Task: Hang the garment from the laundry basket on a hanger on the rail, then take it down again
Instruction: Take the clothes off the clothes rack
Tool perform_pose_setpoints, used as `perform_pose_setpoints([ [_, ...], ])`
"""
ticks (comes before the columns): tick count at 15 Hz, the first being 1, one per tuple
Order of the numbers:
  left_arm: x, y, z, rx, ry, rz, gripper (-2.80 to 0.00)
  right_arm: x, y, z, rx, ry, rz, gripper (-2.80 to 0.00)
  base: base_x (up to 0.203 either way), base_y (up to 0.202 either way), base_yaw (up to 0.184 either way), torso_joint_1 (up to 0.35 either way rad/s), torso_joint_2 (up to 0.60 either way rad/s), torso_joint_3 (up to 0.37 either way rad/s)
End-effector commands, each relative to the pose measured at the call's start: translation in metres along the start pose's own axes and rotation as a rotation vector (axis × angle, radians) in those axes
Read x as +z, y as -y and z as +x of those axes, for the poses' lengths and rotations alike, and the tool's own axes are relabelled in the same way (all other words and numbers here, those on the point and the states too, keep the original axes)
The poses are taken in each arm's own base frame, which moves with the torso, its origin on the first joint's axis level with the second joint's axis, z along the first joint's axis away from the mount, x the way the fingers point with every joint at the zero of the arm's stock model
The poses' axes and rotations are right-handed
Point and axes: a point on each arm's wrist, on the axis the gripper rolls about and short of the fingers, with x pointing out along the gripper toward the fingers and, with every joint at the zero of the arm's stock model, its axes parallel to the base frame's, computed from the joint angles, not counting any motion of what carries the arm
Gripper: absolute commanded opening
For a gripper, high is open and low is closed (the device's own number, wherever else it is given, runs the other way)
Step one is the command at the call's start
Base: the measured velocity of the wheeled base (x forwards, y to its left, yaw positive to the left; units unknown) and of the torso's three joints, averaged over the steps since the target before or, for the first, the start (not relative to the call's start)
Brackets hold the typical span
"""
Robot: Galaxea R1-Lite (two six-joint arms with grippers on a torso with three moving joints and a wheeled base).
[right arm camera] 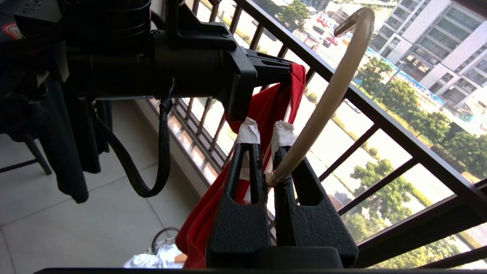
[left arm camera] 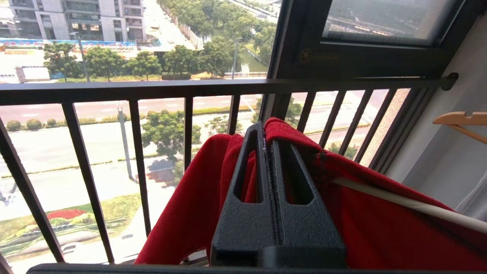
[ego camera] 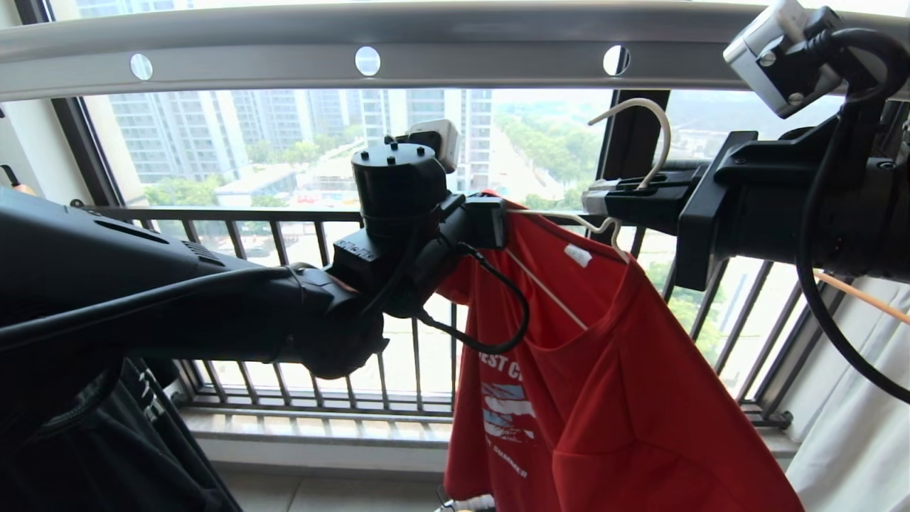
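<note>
Left gripper (left arm camera: pixel 268 152) jaws pinch bright red printed T-shirt (ego camera: pixel 611 384) | right gripper (right arm camera: pixel 266 140) jaws clamp thin white wire hanger (right arm camera: pixel 327 102) neck, below grey holed rail (ego camera: pixel 426 46)

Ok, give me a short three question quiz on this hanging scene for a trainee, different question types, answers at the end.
1. True or false: the hook of the white wire hanger is already over the grey rail.
2. Multiple choice: what is the left gripper pinching? A) the red T-shirt B) a wooden hanger C) the window railing.
3. Fill in: the right gripper is shut on the ____ of the wire hanger.

Key:
1. False; the hook sits below the rail, not touching it.
2. A; red fabric is clamped between its shut fingers.
3. Neck, just under the hook.
</note>
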Motion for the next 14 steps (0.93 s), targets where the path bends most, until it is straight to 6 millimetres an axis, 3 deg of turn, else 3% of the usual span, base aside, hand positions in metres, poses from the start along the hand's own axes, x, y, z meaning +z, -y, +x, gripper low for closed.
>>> perform_pose_setpoints([
  [1,0.011,0.005,-0.008,-0.017,0.023,-0.01,0.0,-0.001,0.0,0.001,0.003,-0.002,-0.002,-2.8,0.0,0.0,0.0,0.0,0.0,0.0],
  [7,0.013,0.012,-0.015,-0.039,0.02,-0.014,0.0,-0.001,0.0,0.003,0.003,-0.003,-0.002,-2.8,0.0,0.0,0.0,0.0,0.0,0.0],
  [14,0.008,0.011,-0.044,-0.169,-0.127,0.014,0.0,0.0,0.0,0.003,-0.001,-0.002,-0.004,-2.8,0.0,0.0,0.0,0.0,0.0,0.0],
])
